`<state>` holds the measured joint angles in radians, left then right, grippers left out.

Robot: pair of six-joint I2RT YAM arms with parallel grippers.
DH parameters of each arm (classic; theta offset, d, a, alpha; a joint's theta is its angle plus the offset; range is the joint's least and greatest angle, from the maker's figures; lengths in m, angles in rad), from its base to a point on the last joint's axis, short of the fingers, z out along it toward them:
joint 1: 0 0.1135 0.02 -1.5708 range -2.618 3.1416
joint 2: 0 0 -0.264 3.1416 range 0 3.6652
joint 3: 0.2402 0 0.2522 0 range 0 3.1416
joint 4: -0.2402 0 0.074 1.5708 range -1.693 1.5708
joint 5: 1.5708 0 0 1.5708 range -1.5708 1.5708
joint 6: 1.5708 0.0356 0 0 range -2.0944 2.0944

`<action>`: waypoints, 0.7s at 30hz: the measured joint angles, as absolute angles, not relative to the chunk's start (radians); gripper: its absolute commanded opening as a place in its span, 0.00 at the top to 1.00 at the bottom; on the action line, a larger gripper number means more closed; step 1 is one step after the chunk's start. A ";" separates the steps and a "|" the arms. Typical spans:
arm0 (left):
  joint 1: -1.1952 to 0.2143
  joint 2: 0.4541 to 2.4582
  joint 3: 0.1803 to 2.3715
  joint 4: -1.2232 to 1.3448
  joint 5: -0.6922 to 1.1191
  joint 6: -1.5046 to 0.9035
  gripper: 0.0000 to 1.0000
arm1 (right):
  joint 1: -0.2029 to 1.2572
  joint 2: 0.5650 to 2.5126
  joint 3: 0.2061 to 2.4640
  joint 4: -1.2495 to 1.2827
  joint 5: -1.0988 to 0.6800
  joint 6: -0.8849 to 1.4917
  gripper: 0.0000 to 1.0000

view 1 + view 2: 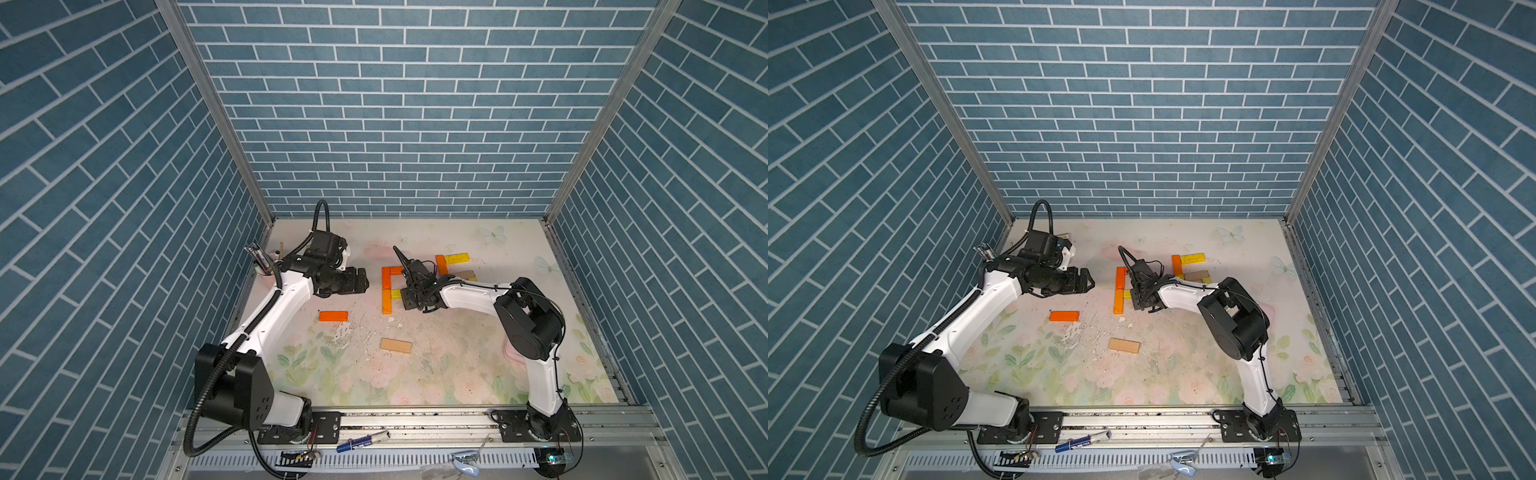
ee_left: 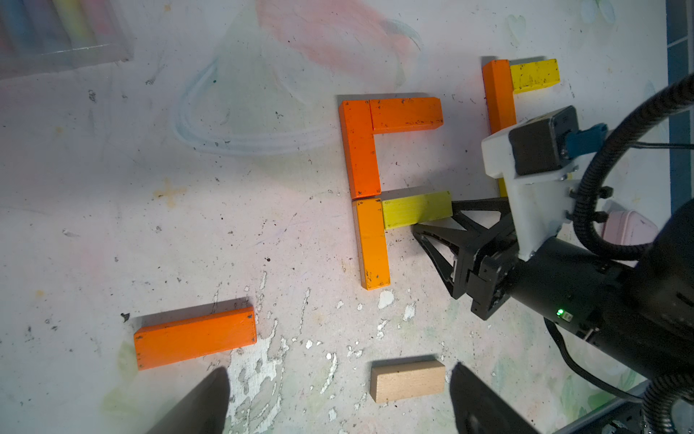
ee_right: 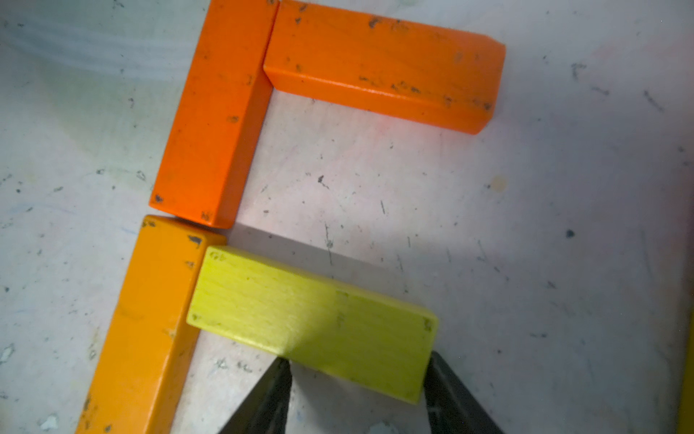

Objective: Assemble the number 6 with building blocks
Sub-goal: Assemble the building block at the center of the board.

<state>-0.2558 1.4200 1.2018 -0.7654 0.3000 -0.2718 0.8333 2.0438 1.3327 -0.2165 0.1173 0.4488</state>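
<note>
The right end effector (image 3: 358,359) straddled the free end of a yellow block (image 3: 300,312), which lay on the desk (image 1: 457,365) butted against the amber bar (image 3: 142,327) of the half-built number 6 (image 2: 358,150), while the left end effector (image 1: 365,279) hovered spread near it.

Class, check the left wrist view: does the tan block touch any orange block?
No: the tan block lies by itself on the table, with nothing orange against it.
</note>
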 measured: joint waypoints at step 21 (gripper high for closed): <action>-0.256 1.420 1.202 -0.765 0.300 -0.272 0.08 | 0.838 2.032 1.338 -0.261 0.128 0.444 0.36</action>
<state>-0.2558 1.4204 1.2018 -0.7654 0.3000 -0.2718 0.8379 2.0323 1.3384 -0.2611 0.1280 0.4442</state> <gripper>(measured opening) 0.924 0.626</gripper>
